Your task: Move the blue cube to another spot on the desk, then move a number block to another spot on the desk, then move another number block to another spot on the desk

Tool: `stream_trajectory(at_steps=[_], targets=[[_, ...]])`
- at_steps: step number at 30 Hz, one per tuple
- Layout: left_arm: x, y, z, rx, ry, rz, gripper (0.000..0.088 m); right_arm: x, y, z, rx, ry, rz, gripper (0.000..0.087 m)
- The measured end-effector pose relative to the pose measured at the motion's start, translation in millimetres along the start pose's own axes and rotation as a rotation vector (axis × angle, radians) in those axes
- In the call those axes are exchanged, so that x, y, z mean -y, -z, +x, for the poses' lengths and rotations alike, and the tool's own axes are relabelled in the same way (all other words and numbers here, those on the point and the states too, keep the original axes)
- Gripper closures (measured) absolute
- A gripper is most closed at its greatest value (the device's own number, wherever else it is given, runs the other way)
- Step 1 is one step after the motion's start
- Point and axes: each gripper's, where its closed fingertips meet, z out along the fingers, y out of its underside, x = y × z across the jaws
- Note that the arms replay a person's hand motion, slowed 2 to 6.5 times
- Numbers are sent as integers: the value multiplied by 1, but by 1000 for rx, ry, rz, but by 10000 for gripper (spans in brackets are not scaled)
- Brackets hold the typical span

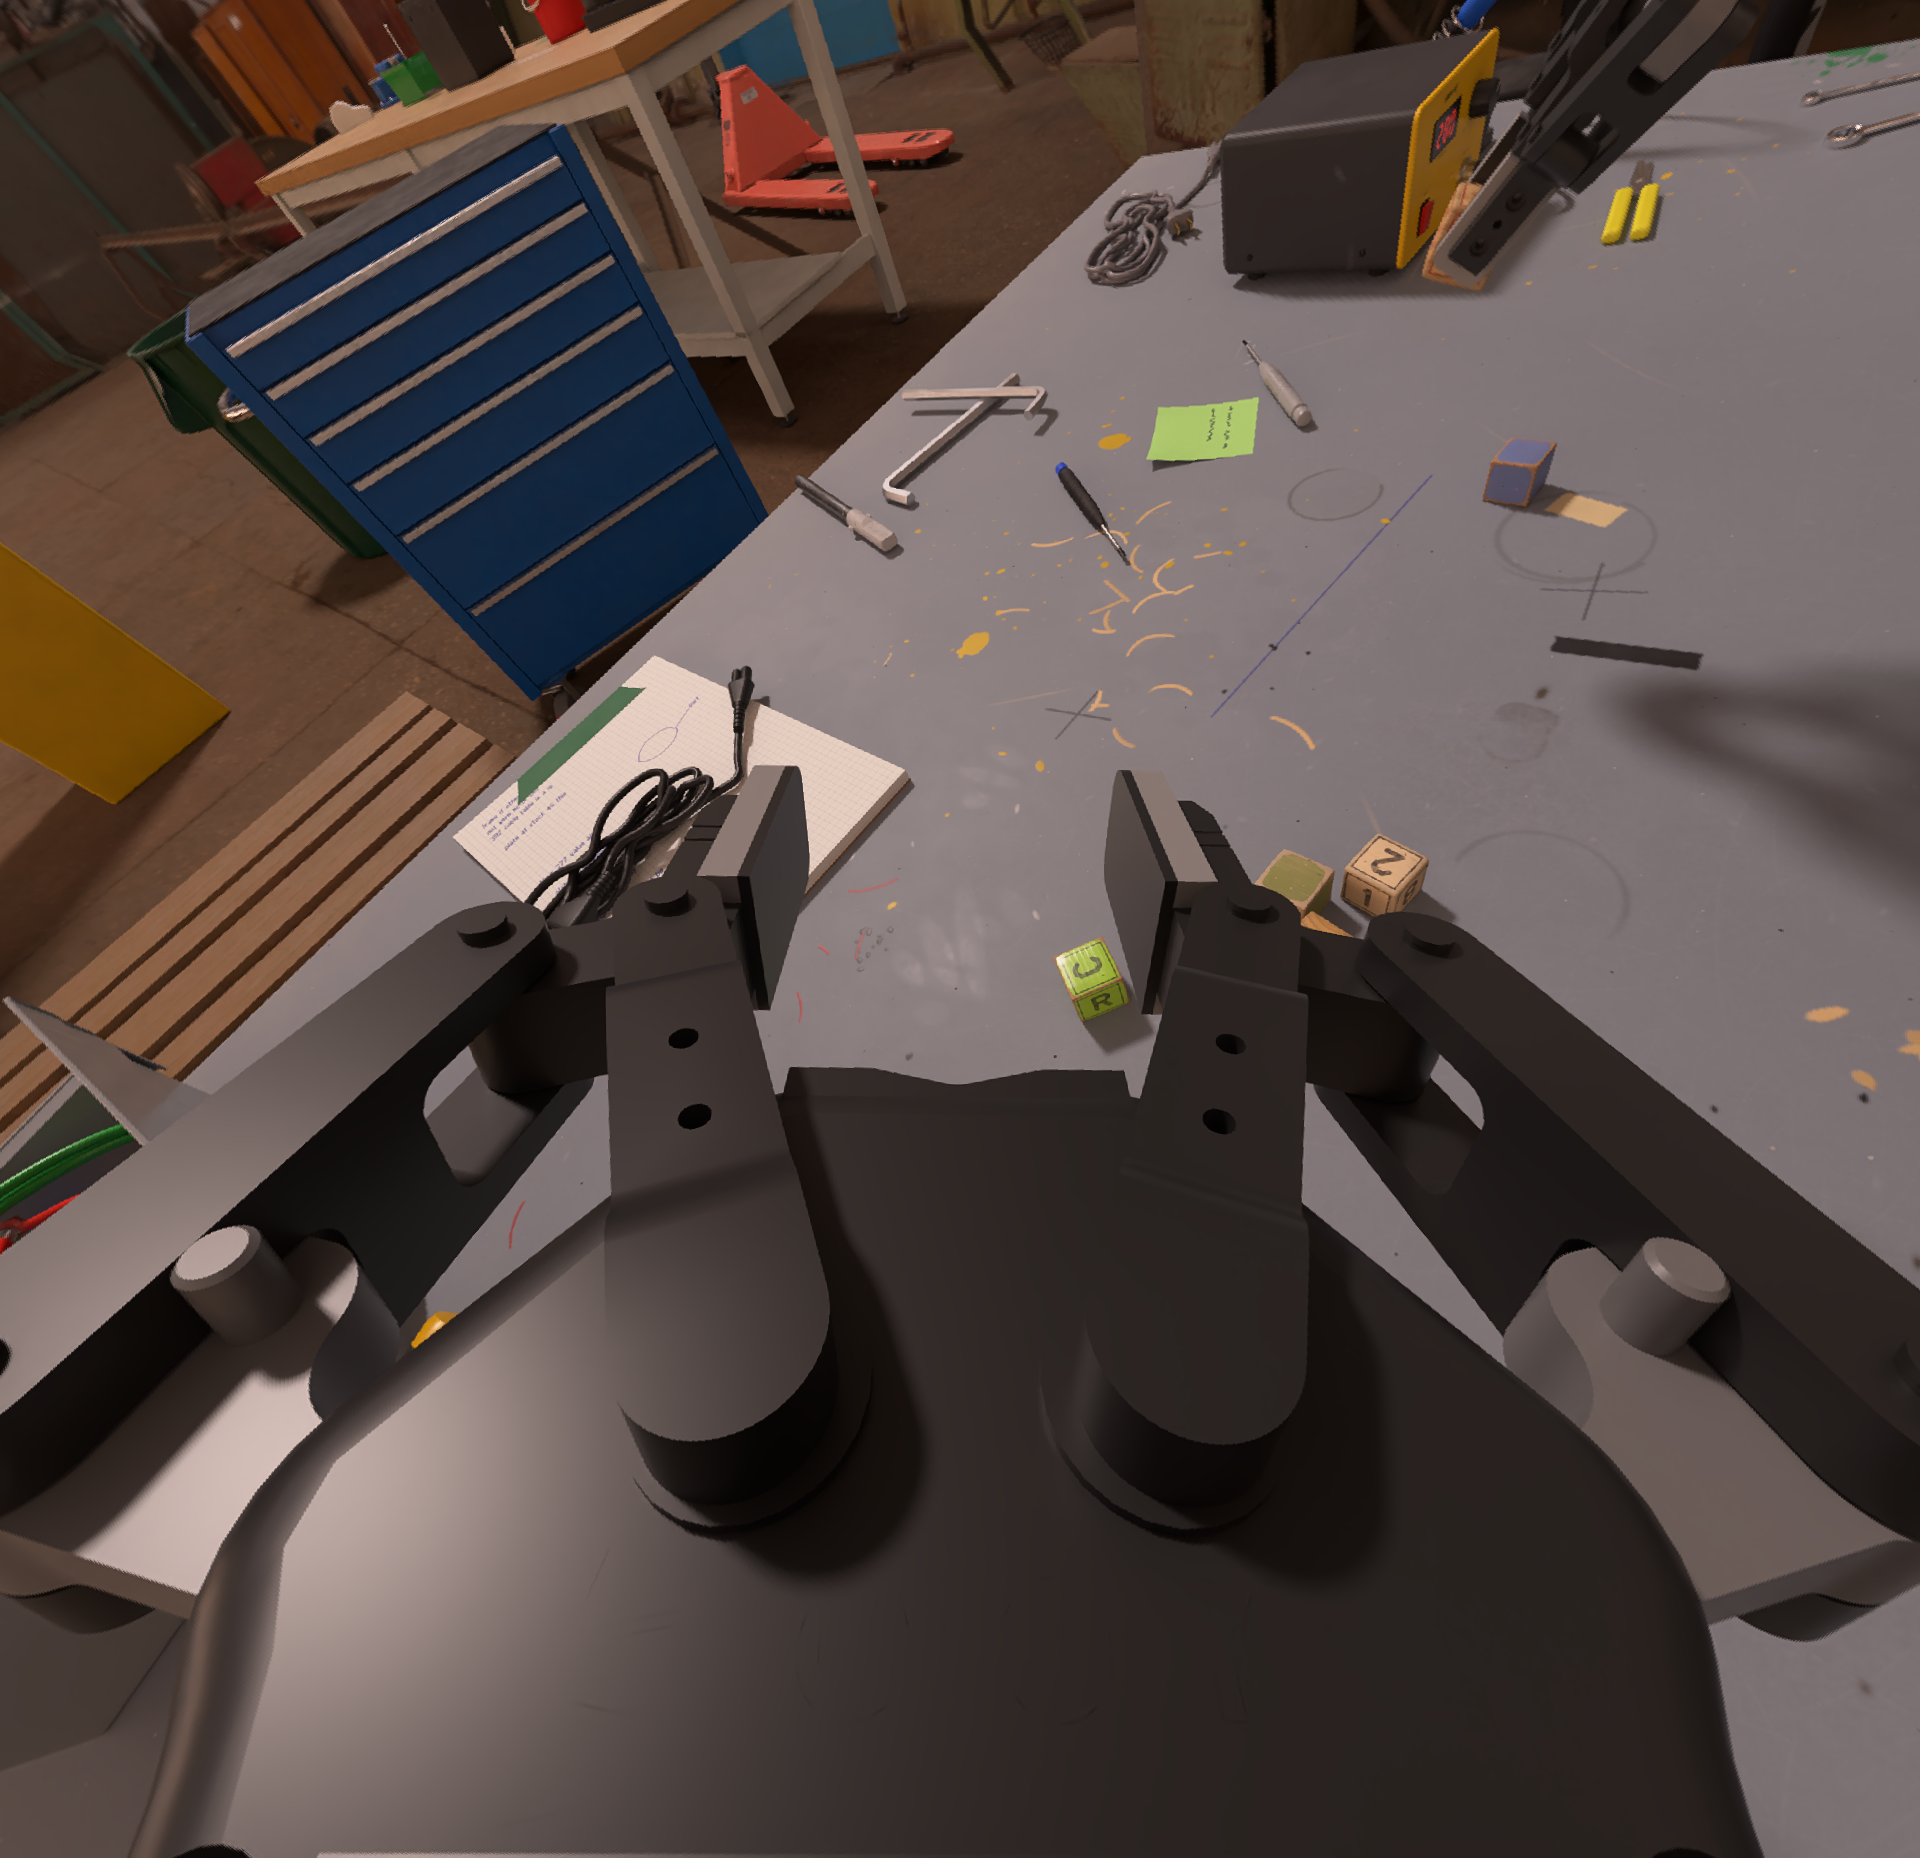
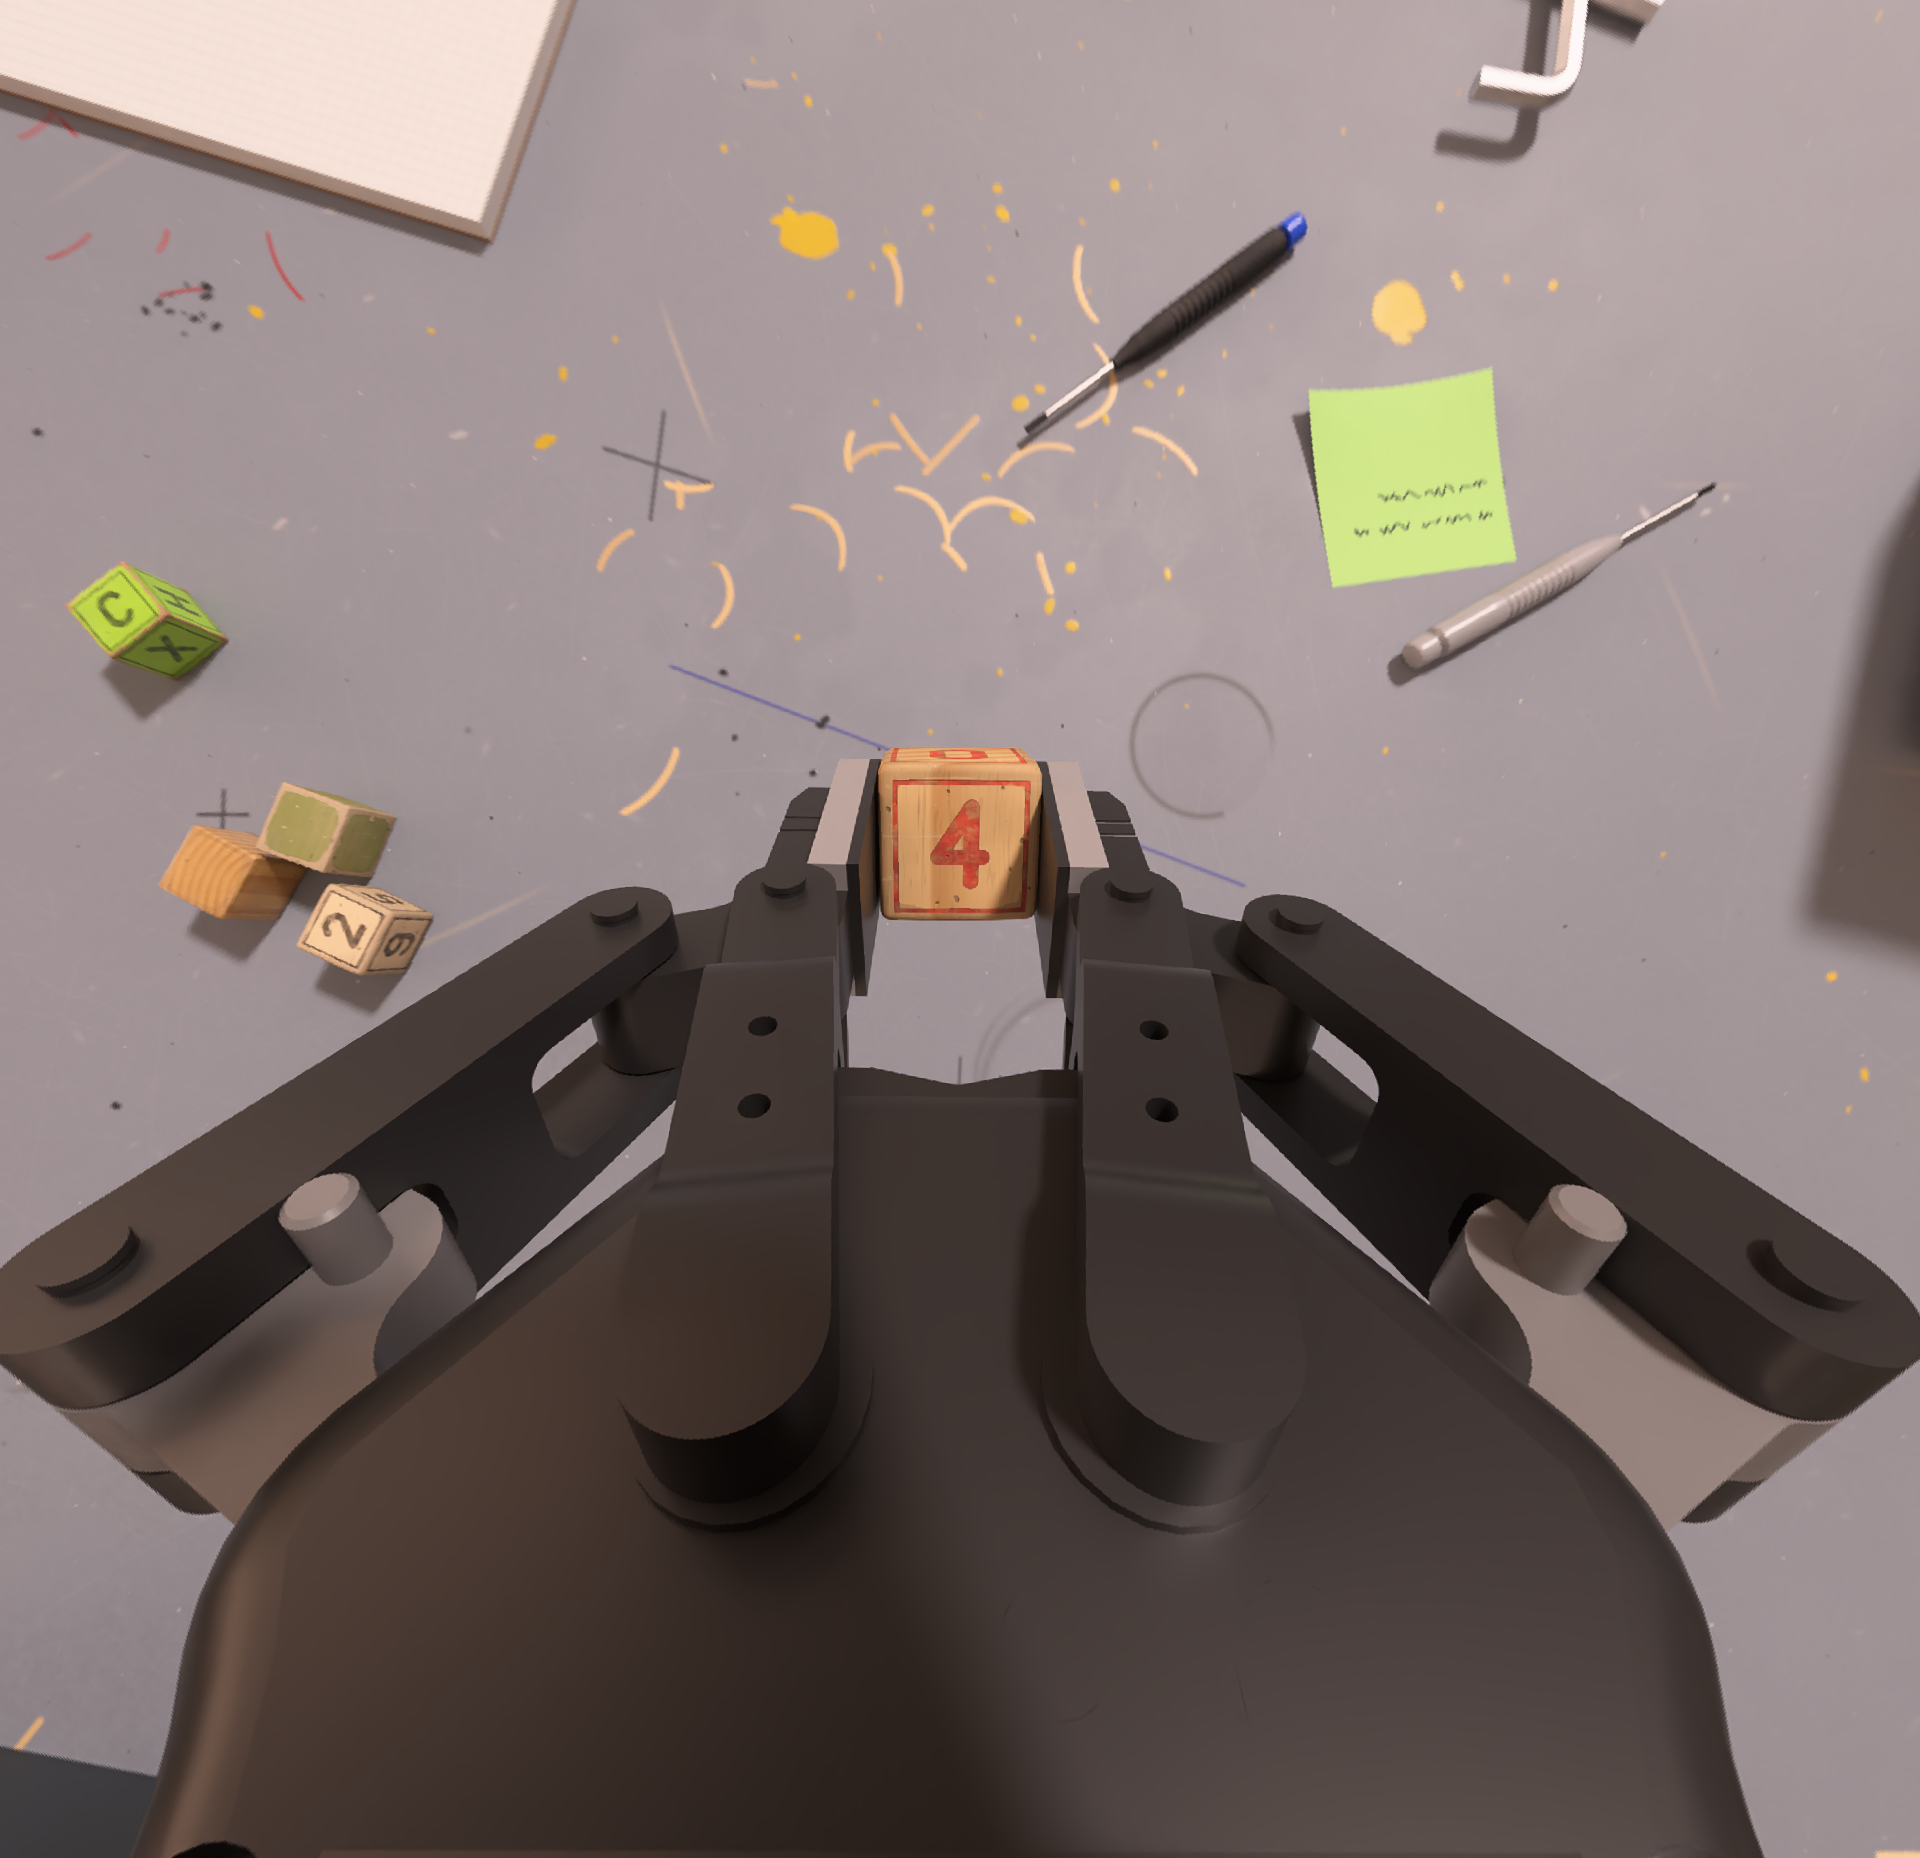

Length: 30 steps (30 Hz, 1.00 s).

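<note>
Bare desk [image 2: 499, 520] lies open between the green letter block [image 2: 145, 621] and black screwdriver [image 2: 1174, 322] — the three-block cluster [image 2: 301, 868] crowds the left.

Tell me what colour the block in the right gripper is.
Light wood with red markings, clearest in the right wrist view.

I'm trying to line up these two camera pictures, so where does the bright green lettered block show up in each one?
Left wrist view: the bright green lettered block sits just below centre, beside the open left gripper.
Right wrist view: far left, mid-height, apart from the other blocks.
Shared landmark: the green sticky note on the desk.
</note>
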Motion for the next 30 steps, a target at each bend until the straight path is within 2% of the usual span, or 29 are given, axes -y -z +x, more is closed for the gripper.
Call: stream_trajectory(at_steps=[15, 30], targets=[[1, 3, -1, 5, -1, 3, 358, -43, -42, 19, -25, -70, -135, 618], [2, 7, -2, 9, 1, 12, 360, -73, -73, 24, -38, -107, -226, 618]])
